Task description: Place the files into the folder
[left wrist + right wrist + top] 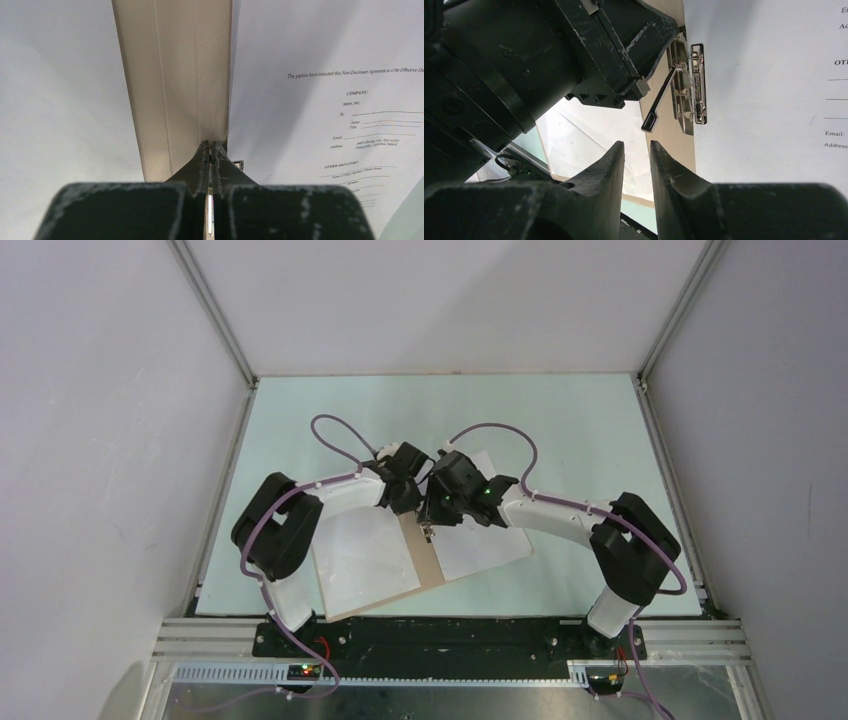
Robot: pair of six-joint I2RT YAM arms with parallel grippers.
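On the printed sheet [325, 115]: "Non-Disclosure Agreement", "COMPANY:", "XDOF, INC.", "Email:", "Address:", "OTHER SIGNATORY:"

The folder [175, 75] is matt tan card. The files [310, 45] are smooth white paper. At one o'clock from the right tool [637, 150], the clip [696, 85] is glossy chromed metal. The left tool [210, 147] is scuffed matt black plastic.

The tan kraft folder [425, 558] lies open and flat, slightly askew. Left of its bare spine strip rests a blank-looking white sheet [60, 100]. Right of the spine, a printed signature page [325, 75] covers the other leaf. The metal spine clip [691, 85] has its lever lifted.
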